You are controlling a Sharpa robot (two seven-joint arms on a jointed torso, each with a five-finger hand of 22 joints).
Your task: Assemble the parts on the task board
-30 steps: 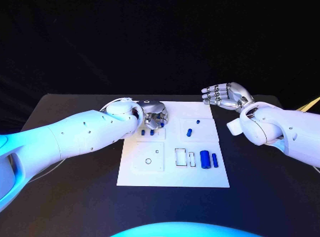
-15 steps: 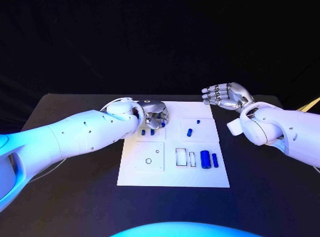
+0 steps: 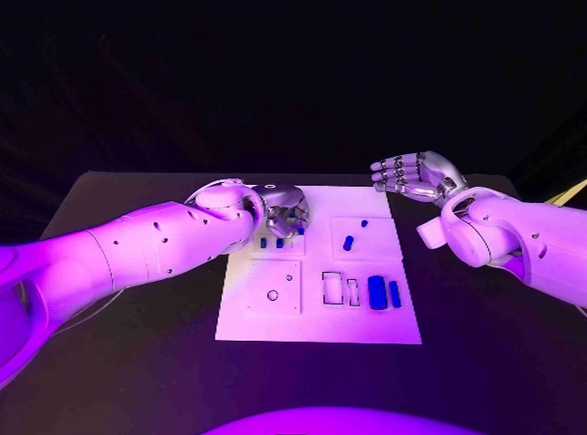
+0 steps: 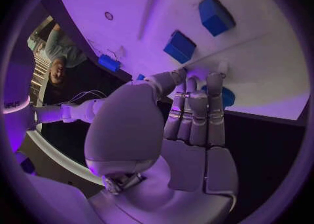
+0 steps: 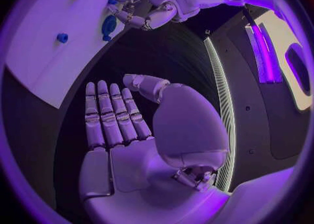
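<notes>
Reaching Into the Board's Far-Left Corner

Spreading wide beneath everything, the black tabletop (image 3: 137, 317) carries the white task board (image 3: 317, 326) at its middle, set against a dark backdrop with no other furniture showing in the head view.

From 9 o'clock the left arm (image 3: 124, 254) comes in so that the left robot hand (image 3: 283, 210) sits over the board's 11 o'clock corner. In the left wrist view its fingers (image 4: 196, 114) are bunched together with tips down on the white plate, against a round blue part (image 4: 225, 97); whether that part is actually pinched I cannot tell. Probably the hand is placed there to pick or seat that piece.

From 3 o'clock the right arm (image 3: 542, 249) holds the right robot hand (image 3: 418, 175) clear of the board's 1 o'clock corner, fingers spread and loosely curled, holding nothing; it seems parked out of the way.

On the board, two long blue parts (image 3: 384, 293) lie side by side at 4 o'clock beside open slots (image 3: 332, 288), likely waiting for insertion. A smaller blue piece (image 3: 349, 242) lies near the centre, and two short blue pegs (image 3: 270, 243) stand just below the left robot hand.
</notes>
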